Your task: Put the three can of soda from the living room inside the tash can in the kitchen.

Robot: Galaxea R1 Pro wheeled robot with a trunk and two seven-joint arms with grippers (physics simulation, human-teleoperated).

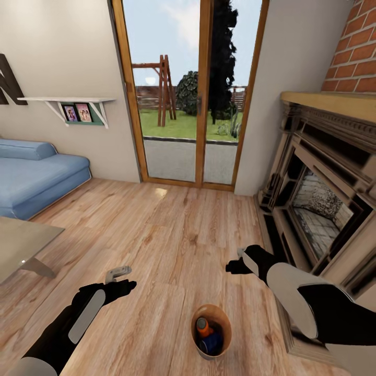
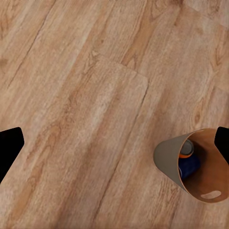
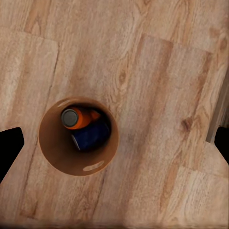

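Nearest me, on the light wood plank floor, stands the small round grey-beige trash can with glossy brown inside. In it lie an orange soda can with silver top and a dark blue soda can. My left gripper and right gripper hover with fingers apart, empty. Risk: the bin sits between my arms, so a careless swing could tip it. Farther off: blue sofa, brick fireplace, glass doors. No can label is legible; partial dark wall lettering is cut off and unreadable.

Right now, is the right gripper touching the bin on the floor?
Apart. The right wrist view looks straight down on the bin, with bare floor between its rim and the gripper's dark fingers at the picture's edges.
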